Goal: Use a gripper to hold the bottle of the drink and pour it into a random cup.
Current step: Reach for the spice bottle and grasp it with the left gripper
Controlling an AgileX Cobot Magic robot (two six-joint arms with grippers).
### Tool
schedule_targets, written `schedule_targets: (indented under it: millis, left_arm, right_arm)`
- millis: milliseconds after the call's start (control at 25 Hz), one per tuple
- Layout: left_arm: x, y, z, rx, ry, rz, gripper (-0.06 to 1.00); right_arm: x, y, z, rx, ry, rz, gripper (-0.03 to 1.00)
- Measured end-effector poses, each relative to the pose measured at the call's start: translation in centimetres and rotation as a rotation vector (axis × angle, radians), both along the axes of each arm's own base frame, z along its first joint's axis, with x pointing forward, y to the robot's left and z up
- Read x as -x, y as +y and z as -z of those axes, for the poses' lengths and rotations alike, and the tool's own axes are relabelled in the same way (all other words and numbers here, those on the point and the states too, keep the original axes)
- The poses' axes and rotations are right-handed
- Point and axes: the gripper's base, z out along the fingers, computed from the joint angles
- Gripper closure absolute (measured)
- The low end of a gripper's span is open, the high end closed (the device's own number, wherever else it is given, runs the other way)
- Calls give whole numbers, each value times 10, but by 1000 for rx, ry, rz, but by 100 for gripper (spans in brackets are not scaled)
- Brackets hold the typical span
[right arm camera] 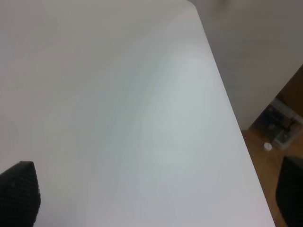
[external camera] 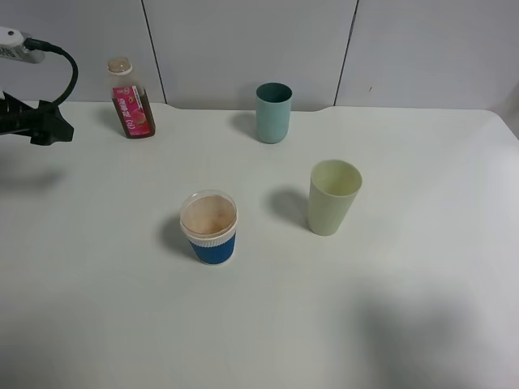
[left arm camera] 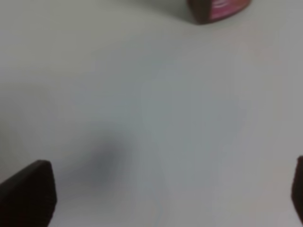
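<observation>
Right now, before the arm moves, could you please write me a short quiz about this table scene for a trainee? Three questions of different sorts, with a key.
1. True or false: the left gripper is holding the bottle.
2. Which cup stands at the back, level with the bottle? A. teal cup B. pale yellow-green cup C. blue-and-white cup
3. Fill in: ___ cups stand on the table.
Key: 1 false; 2 A; 3 three.
</observation>
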Motion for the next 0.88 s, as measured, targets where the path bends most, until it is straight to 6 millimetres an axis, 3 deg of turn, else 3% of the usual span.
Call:
schedule_targets:
  millis: [160, 440, 880]
  left_arm:
    - [-12, 15, 10, -37, -21, 5, -4]
    - [-25, 23, 38, -122, 6, 34, -4]
    - [-56, 42, 47, -54, 11, -4, -4]
  right_arm:
    - [0, 0, 0, 0, 0, 0, -3]
    - [0, 0, 0, 0, 0, 0, -3]
    - [0, 0, 0, 0, 0, 0, -3]
